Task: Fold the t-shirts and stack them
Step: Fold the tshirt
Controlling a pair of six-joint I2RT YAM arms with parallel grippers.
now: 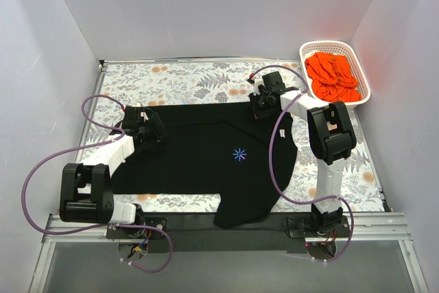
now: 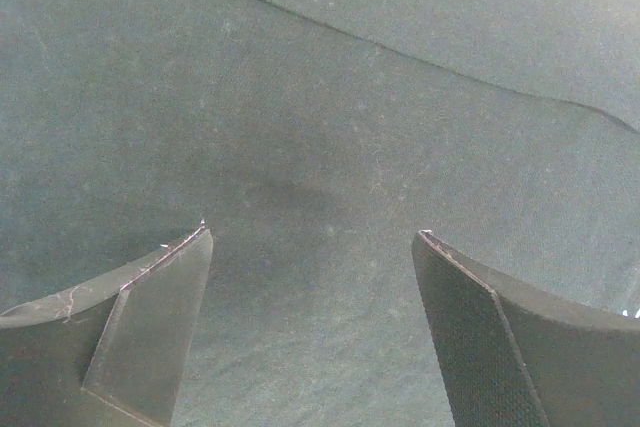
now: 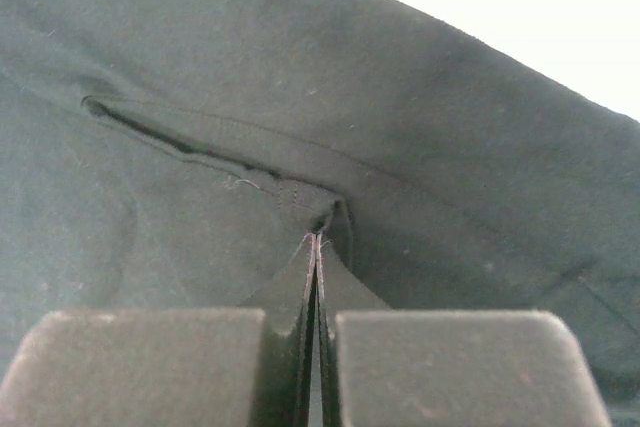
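My right tool (image 3: 317, 239) is pinched tight on a tuck of the black t-shirt (image 1: 206, 156), up at one o'clock; my left tool (image 2: 312, 242) hangs wide over its nine o'clock edge. First fold, I reckon: my left must bite cloth before we lift together. One black t-shirt on the table (image 1: 185, 77); orange tees (image 1: 333, 77) heaped in one basket (image 1: 329, 44) at two o'clock, count unclear.

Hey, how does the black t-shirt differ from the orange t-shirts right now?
The black t-shirt lies spread out on the table, while the orange t-shirts sit bunched in the white basket. The black t-shirt shows a starburst logo, but no print shows on the orange t-shirts. Neither is folded or stacked.
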